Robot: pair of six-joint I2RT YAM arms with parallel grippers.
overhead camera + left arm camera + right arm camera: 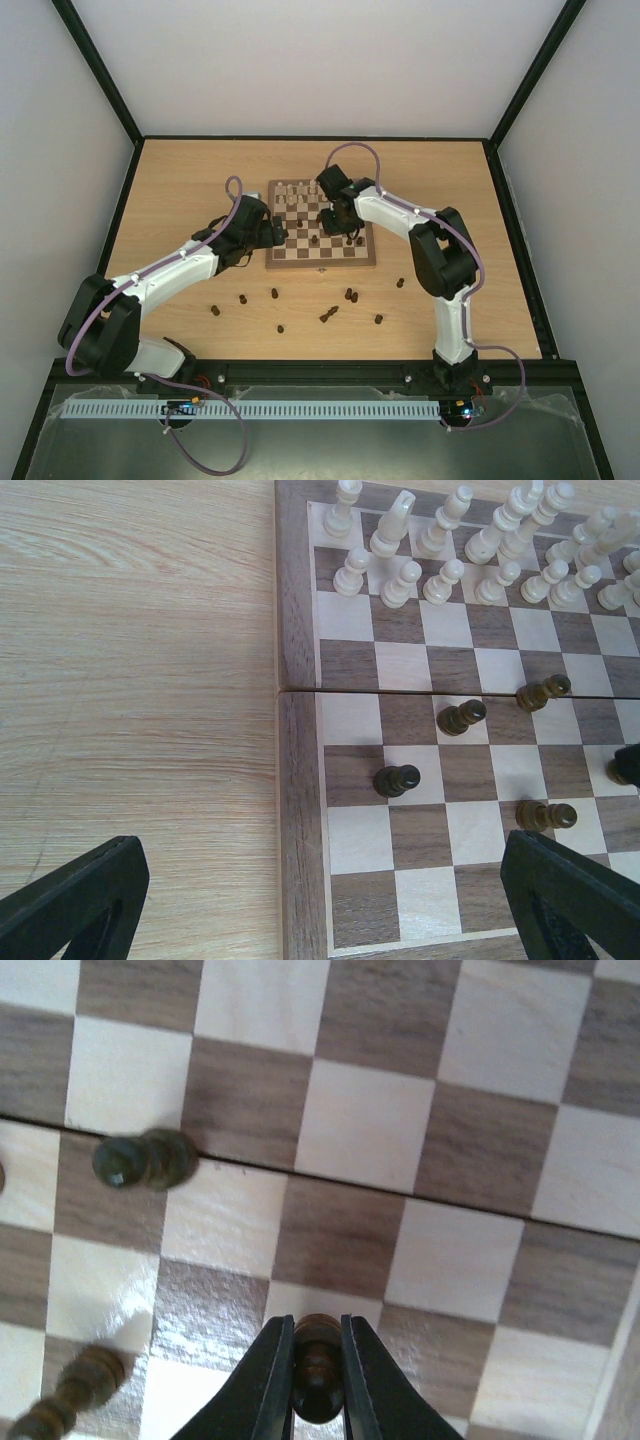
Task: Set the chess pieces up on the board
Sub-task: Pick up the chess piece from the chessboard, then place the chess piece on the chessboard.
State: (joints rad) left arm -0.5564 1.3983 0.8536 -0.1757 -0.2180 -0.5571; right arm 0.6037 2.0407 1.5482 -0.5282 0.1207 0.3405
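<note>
- Presently, nearest my station, several loose dark pieces [281, 328] lie scattered on the tabletop [180, 190], near the board [298, 820] but off it. None of these is placed yet.
- On the board's near half, only a few standing dark pieces [397, 780] are present. They occupy scattered squares, not two ordered ranks. I judge the dark side largely unfinished.
- Over that same half, the right gripper [318, 1328] is pinched on a dark piece [318, 1375]. I cannot tell whether the piece touches the square below it.
- At the board's left edge, the left gripper [320, 845] hovers with its fingers spread wide, carrying nothing.
- At the far side, the cream pieces [470, 550] fill two ranks. That side looks complete, though I cannot verify every square.
</note>
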